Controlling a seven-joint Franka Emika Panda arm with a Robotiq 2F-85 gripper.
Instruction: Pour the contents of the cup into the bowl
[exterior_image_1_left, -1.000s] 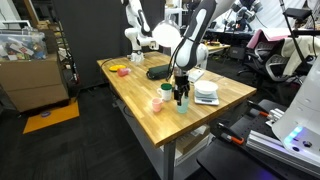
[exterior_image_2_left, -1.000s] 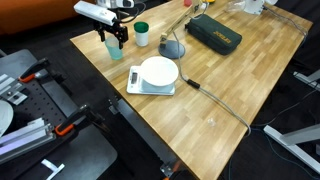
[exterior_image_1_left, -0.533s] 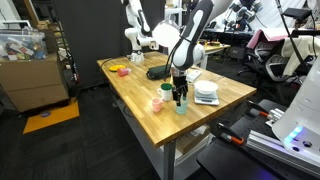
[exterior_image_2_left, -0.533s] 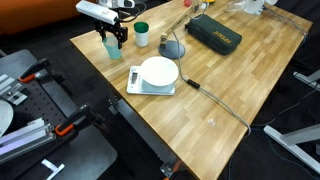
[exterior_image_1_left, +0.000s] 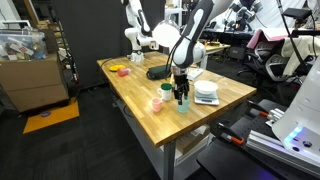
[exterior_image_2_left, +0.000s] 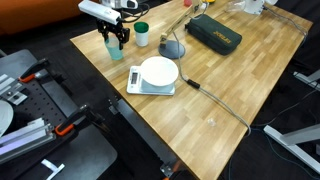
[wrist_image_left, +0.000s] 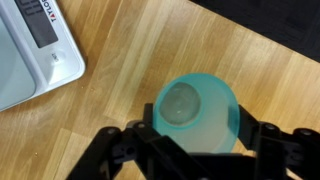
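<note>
Your gripper (wrist_image_left: 197, 140) is clamped on the cup (wrist_image_left: 195, 108). In the wrist view, seen from above, one finger presses against each side of its wall. The cup stands upright on the wooden table (exterior_image_2_left: 230, 90), near a corner. The bowl (exterior_image_2_left: 158, 70) rests on the scale (exterior_image_2_left: 135, 84), near the cup and apart from it.

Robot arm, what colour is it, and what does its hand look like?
The arm is built from rounded segments, white with dark parts, like a thick bendy tube. Its gripper is black, with two jointed fingers made of short linked bars.
</note>
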